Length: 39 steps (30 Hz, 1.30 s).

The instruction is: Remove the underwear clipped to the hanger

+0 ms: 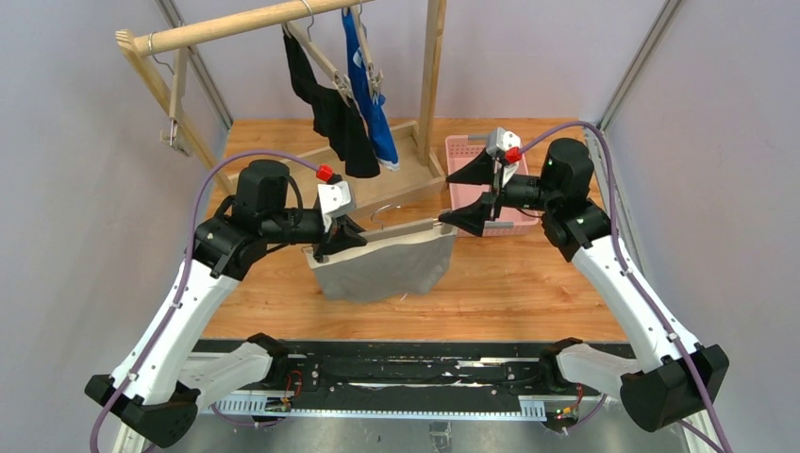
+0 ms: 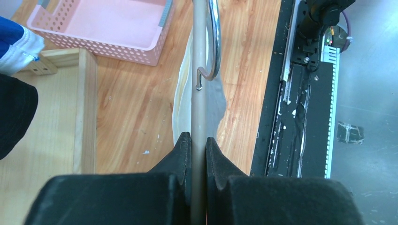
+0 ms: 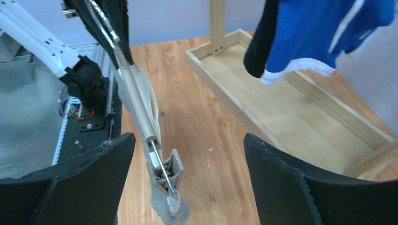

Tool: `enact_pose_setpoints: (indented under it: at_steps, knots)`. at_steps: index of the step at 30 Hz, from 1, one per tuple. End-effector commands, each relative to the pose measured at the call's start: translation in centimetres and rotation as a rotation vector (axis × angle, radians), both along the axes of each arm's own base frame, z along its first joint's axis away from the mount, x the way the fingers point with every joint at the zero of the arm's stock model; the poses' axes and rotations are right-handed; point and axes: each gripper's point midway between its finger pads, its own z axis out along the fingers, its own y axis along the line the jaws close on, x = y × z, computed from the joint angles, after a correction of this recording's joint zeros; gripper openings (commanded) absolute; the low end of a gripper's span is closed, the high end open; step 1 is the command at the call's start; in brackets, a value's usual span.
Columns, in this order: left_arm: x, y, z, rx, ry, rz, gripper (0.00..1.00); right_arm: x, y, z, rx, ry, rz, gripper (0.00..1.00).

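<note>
Over the middle of the table (image 1: 528, 283), the left gripper (image 1: 335, 243) is pinched tight on the bar of the hanger (image 1: 401, 229). It holds the bar roughly level, with the grey underwear (image 1: 382, 269) dangling off it, low over the wood. The right gripper (image 1: 469, 195) sits at the other end of that bar, jaws spread wide and nothing in them. In the right wrist view the clip (image 3: 166, 176) sits in the gap between the open fingers, closer to one side than centred. As far as I can tell it isn't touched yet.

So I'd call this garment one of three, at the unclipping stage. The black underwear (image 1: 335, 118) and blue underwear (image 1: 370, 94) hang from their own hangers on the rack (image 1: 236, 26) at the back. The pink basket (image 1: 459, 151) sits right behind the right gripper.

Next move, my guess: the right gripper needs to slide sideways so the clip is centred. Then it eases in and squeezes the clip so it lets go of the cloth, while the left one keeps the bar steady. The clip is a skinny little target, and the bar could pivot in the left grip if it gets nudged. Alignment matters more than speed here.
</note>
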Motion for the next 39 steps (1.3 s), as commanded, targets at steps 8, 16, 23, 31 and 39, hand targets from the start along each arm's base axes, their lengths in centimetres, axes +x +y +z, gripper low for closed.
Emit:
enact_pose_setpoints:
  at_steps: [8,16,23,31,39]
  knots:
    - [0.1,-0.9,2.4,-0.074,-0.078,-0.034,0.00,-3.5,0.4,0.0,0.045,0.023,0.229,0.87]
    - [0.2,-0.7,2.7,-0.078,-0.085,-0.019,0.00,-2.9,0.4,-0.8,0.038,0.046,0.202,0.82]
    - [0.3,-0.7,2.8,-0.074,-0.083,-0.012,0.00,-2.5,0.5,-1.2,0.034,0.053,0.190,0.75]
    - [0.4,-0.7,2.8,-0.077,-0.082,-0.006,0.00,-2.4,0.5,-1.5,0.029,0.063,0.186,0.48]
    - [0.7,-0.7,3.1,-0.080,-0.091,0.007,0.00,-2.0,0.5,-1.7,0.023,0.070,0.169,0.01]
